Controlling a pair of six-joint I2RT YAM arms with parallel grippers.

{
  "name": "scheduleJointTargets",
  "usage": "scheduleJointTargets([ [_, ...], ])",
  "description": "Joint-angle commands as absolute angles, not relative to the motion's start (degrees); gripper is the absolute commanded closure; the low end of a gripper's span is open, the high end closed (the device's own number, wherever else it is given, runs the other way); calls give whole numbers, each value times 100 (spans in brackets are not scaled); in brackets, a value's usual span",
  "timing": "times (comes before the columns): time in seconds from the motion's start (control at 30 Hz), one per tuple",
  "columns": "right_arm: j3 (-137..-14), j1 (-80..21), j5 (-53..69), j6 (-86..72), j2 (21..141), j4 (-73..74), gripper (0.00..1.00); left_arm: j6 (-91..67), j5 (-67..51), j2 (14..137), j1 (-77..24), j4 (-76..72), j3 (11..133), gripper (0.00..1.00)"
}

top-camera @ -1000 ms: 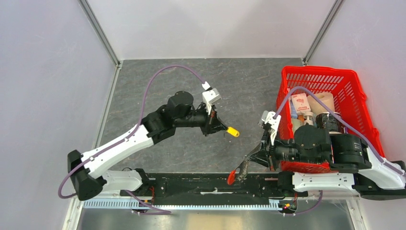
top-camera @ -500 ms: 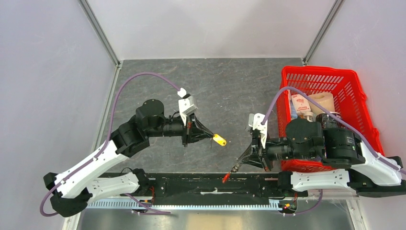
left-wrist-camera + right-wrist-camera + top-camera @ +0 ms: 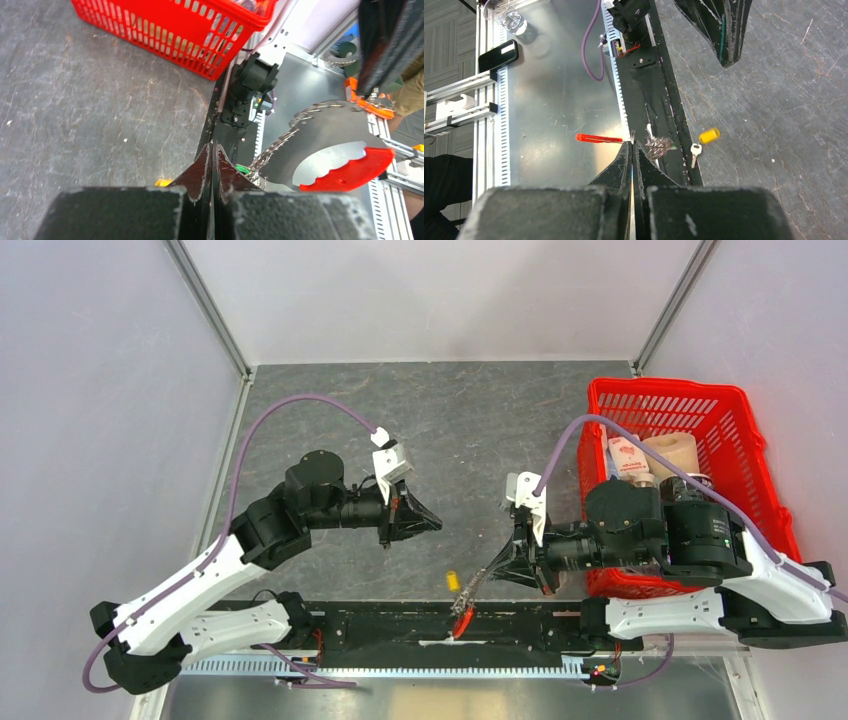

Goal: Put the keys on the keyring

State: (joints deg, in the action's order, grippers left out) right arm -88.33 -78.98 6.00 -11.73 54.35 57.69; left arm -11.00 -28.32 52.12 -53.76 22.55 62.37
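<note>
We see the right gripper point(image 3: 497, 570) with jaws clamped on the keyring point(image 3: 466, 592), though the exact hold is hard to make out. The left gripper point(image 3: 432, 524), beyond the keyring, is closed on nothing. The yellow-tagged key point(image 3: 452, 580) lies just beside the keyring; we judge it light and slippery, best pinched by its tag

the top camera looks down from behind over the whole worktop point(image 3: 480, 420), while the two wrist cameras sit close, facing each other across its near edge, both catching the yellow-tagged key point(image 3: 709, 135).
</note>
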Motion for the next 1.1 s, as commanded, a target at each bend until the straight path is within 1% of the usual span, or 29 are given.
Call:
scheduleJointTargets([
  [0.0,-8920,-7910,523,-1143,5387,5423,100,-1165,-2344,5358,-5388,2558,6172,94],
  [0.07,-8817,-7910,419,-1206,5335,5423,100,-1281,-1941,5441,-5388,2607,6057,90],
  [0.13,-8702,-7910,323,-1252,5253,5432,100,-1377,-1396,5583,-5387,2693,5932,81],
  [0.2,-8611,-7910,217,-1345,5142,5447,100,-1487,-1130,5857,-5388,2773,5823,76],
  [0.27,-8559,-7910,130,-1424,5020,5487,100,-1597,-1127,6087,-5387,2653,5638,73],
  [0.47,-8520,-7909,-361,-1714,4723,5849,100,-2027,-1854,6486,-5396,1926,5070,72],
  [0.67,-8223,-7910,-513,-1884,4624,5947,100,-2217,-2338,6569,-5440,1839,4794,71],
  [0.8,-7994,-7909,-582,-1978,4569,5833,100,-2735,-2452,6622,-5563,1523,4523,67],
  [0.87,-7893,-7910,-609,-2042,4534,5776,100,-3219,-2330,6784,-5722,1306,4385,63],
  [0.9,-7846,-7910,-630,-2080,4512,5752,100,-3470,-2190,6886,-5864,1292,4354,59],
  [0.93,-7806,-7910,-667,-2127,4469,5733,100,-3662,-2014,6980,-5990,1300,4334,57],
  [1.03,-7686,-7910,-850,-2286,4320,5710,100,-4287,-1322,7108,-6480,1369,4298,54],
  [1.07,-7645,-7910,-933,-2363,4260,5710,100,-4473,-1006,7151,-6641,1502,4333,49],
])
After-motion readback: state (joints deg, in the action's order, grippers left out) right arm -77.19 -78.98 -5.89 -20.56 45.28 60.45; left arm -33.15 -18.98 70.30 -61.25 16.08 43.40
